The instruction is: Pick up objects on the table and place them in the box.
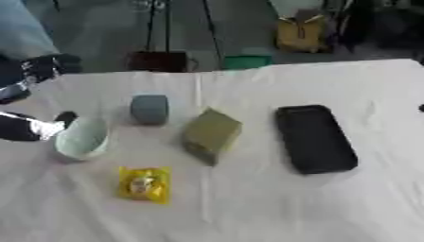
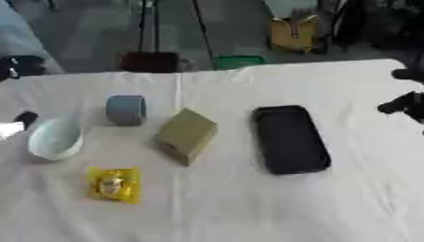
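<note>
The nearest job for me is the pale bowl (image 1: 81,138), sitting by the desk's left edge. I judge it stiff, smooth and likely breakable, so I would pinch its rim, thumb inside and fingers outside, rather than try to cup the slick wall. My left hand (image 1: 33,128) is well above that rim on the left side; a dark fingertip shows at the bowl's edge, but the fingers are open, not closed on it.

Just toward the near edge from the bowl lies a yellow packet (image 1: 145,184), flat, light and probably crinkly; I would take it by one edge. Toward the far edge lies a grey-blue cylinder (image 1: 150,108) on its side, which looks easy to wrap around its sides. At the desk's middle sits an olive box (image 1: 212,134), flat but turned at an angle, stiff-sided, best gripped across two opposite faces. Right of it lies a long black tray (image 1: 314,138), which I take for the receiving box.

My right hand (image 2: 406,105) shows at the right edge, well apart from everything; its fingers are unclear.
</note>
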`<state>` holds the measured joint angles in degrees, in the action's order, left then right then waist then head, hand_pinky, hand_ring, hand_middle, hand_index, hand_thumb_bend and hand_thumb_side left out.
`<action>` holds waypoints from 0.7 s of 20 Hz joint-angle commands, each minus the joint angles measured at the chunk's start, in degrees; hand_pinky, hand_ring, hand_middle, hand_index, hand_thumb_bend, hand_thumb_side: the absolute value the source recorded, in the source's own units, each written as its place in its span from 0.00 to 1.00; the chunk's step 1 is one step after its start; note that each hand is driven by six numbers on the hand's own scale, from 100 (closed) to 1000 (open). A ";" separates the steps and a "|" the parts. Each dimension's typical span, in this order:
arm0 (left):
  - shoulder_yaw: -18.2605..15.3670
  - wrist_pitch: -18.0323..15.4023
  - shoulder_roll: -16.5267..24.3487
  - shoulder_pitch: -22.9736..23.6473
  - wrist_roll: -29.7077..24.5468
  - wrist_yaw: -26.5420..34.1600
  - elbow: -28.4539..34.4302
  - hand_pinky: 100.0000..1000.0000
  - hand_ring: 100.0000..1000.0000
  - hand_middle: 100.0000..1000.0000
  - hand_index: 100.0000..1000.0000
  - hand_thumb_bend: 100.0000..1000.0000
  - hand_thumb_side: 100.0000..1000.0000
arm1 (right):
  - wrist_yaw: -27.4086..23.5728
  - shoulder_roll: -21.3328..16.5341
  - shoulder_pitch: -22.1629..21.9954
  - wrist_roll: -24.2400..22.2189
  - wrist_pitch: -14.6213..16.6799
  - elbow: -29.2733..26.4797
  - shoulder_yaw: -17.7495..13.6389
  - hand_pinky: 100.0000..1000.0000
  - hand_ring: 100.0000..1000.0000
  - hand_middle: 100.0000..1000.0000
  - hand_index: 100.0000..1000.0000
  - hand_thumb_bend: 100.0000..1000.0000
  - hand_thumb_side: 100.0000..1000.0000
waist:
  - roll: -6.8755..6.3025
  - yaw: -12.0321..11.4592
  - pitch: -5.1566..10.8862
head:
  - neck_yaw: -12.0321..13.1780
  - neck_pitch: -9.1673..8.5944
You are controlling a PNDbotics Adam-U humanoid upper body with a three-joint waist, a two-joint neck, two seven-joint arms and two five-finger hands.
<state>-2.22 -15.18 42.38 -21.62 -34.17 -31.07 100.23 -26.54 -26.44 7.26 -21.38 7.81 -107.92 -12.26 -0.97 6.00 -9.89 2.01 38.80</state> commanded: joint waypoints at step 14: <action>0.69 -1.36 2.10 -0.90 -8.28 6.61 -1.90 0.85 1.00 1.00 1.00 0.32 0.85 | -0.08 -1.31 0.49 -0.40 -0.12 -0.42 -0.35 0.63 0.51 0.77 0.83 0.00 0.73 | -0.47 0.19 0.62 | 0.26 0.29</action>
<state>-0.92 -16.46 42.31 -21.68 -42.00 -24.39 97.79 -26.55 -26.44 7.29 -21.59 7.61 -107.91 -12.28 -1.43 6.18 -9.99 2.37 38.83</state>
